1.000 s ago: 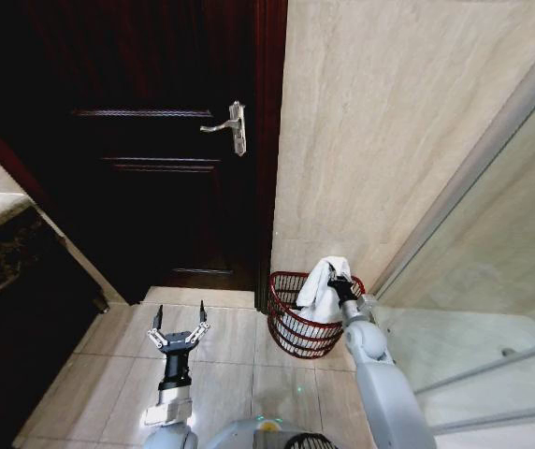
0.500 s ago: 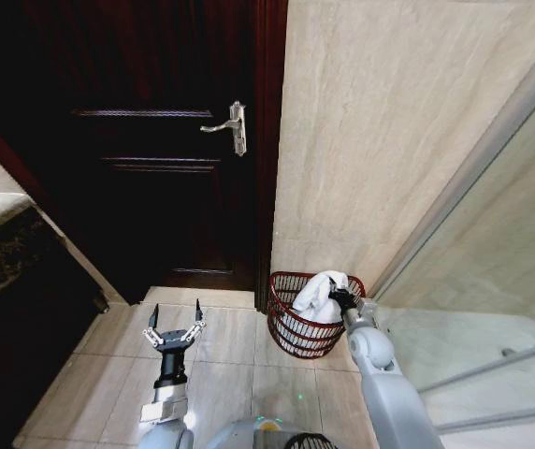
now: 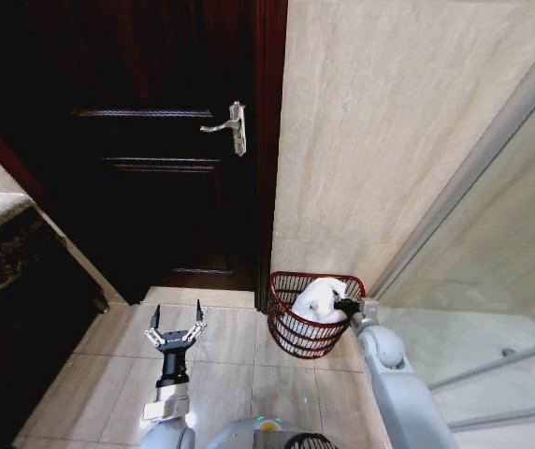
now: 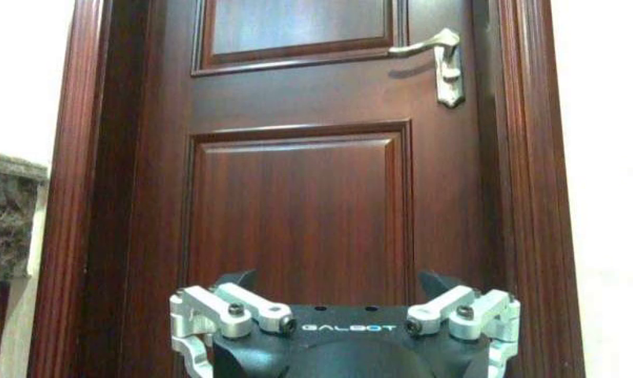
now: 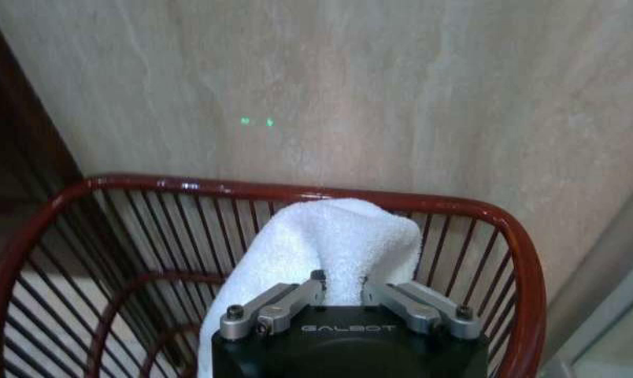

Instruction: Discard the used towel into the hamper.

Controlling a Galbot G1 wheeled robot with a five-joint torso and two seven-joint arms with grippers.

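Note:
The hamper (image 3: 291, 334) is a round basket of dark reddish-brown bars on the tile floor, against the beige wall beside the door. A white towel (image 3: 316, 297) lies bunched in its top, part of it above the rim. My right gripper (image 3: 343, 305) reaches over the near right rim and is shut on the towel. In the right wrist view the towel (image 5: 334, 236) rises just ahead of the closed fingers (image 5: 295, 295), inside the hamper rim (image 5: 295, 189). My left gripper (image 3: 176, 324) hangs open over the floor to the hamper's left, holding nothing.
A dark wooden door (image 3: 155, 159) with a metal lever handle (image 3: 232, 125) is shut ahead on the left. A glass shower partition (image 3: 492, 281) stands on the right. A dark stone counter (image 3: 6, 271) borders the left. Open tile floor (image 3: 239, 374) lies in front.
My right gripper has lowered the towel from above the rim down into the hamper and moved slightly right. The left arm has barely moved.

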